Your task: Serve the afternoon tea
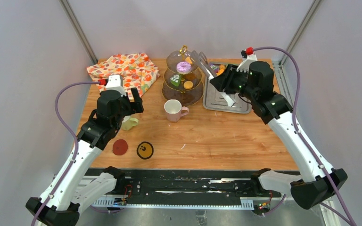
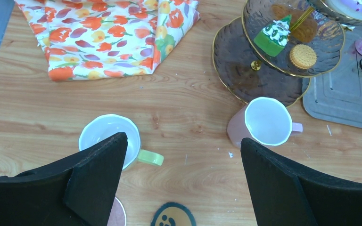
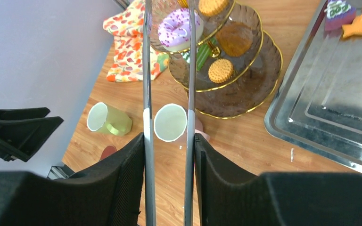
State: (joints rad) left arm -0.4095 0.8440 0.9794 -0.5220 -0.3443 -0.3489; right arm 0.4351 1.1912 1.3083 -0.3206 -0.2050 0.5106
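The brown-glass three-tier stand (image 1: 196, 95) (image 3: 245, 96) stands at the back of the table. Its top tier holds a purple doughnut (image 1: 184, 67) (image 3: 178, 29). On the middle tier lie an orange biscuit (image 1: 188, 85) (image 3: 220, 70) (image 2: 303, 56) and a green cake (image 1: 175, 80) (image 2: 274, 34). My right gripper (image 3: 168, 139) (image 1: 220, 84) is shut on the metal tongs (image 3: 147, 94) (image 1: 202, 63), whose arms reach up right of the doughnut; their tips are cut off. My left gripper (image 2: 183, 143) hangs open over bare wood between the yellow-green mug (image 2: 107, 134) (image 1: 129, 123) and the pink mug (image 2: 264, 121) (image 1: 173, 110).
A steel tray (image 1: 226, 106) (image 3: 339, 103) lies right of the stand with a purple-green cake (image 3: 338, 12) and an orange fish biscuit (image 3: 360, 23) at its far end. A flowered cloth (image 1: 125, 70) lies back left. A red coaster (image 1: 119, 147) and a yellow-black coaster (image 1: 144, 150) lie near the front.
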